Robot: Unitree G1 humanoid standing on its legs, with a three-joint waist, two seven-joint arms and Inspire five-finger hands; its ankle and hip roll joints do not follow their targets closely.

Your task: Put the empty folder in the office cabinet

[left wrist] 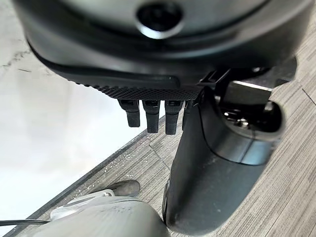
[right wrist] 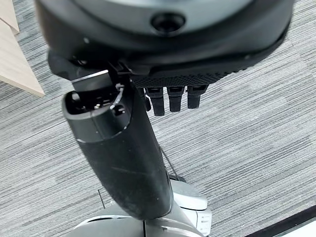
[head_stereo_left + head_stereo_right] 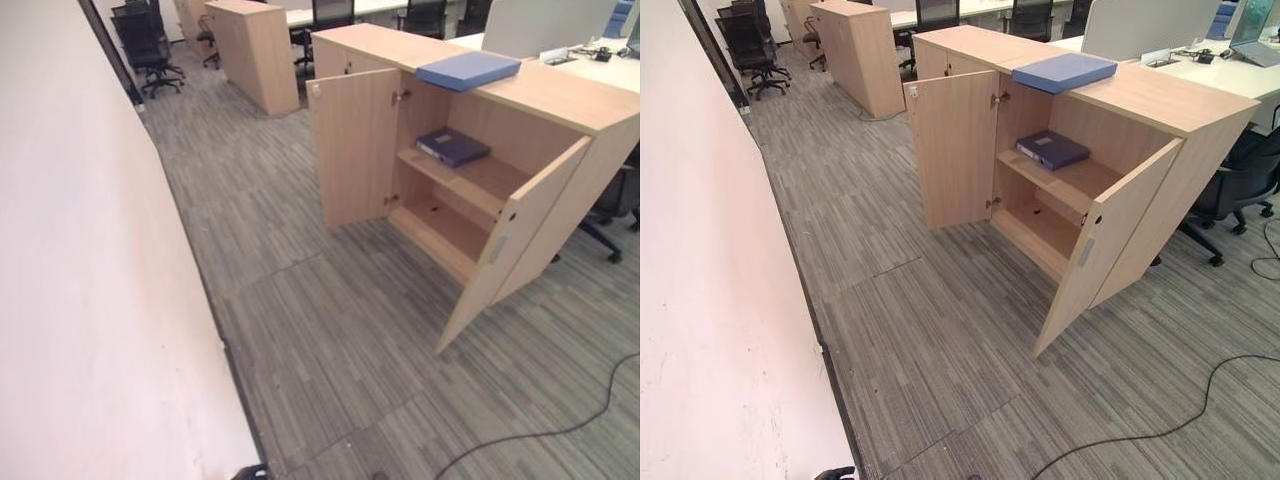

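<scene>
Left eye view is showing me the blue folder [image 3: 468, 70] lying flat atop the open office cabinet [image 3: 545, 95]. My left hand [image 1: 148, 114] and right hand [image 2: 170, 98] are hanging relaxed, holding nothing. I'm judging it light, stiff, best gripped at an overhanging edge.

The office cabinet [image 3: 560, 100] looks like pale wood laminate, smooth and matt, with both doors showing the same light grain. The light blue folder [image 3: 468, 70] on its top has a smooth, matt cover like plastic or coated card; the dark blue folder [image 3: 452, 146] on the upper shelf has a slight sheen. The floor [image 3: 330, 330] is grey striped carpet, rough and matt. The left wall [image 3: 90, 280] is plain, matt, off-white.
</scene>
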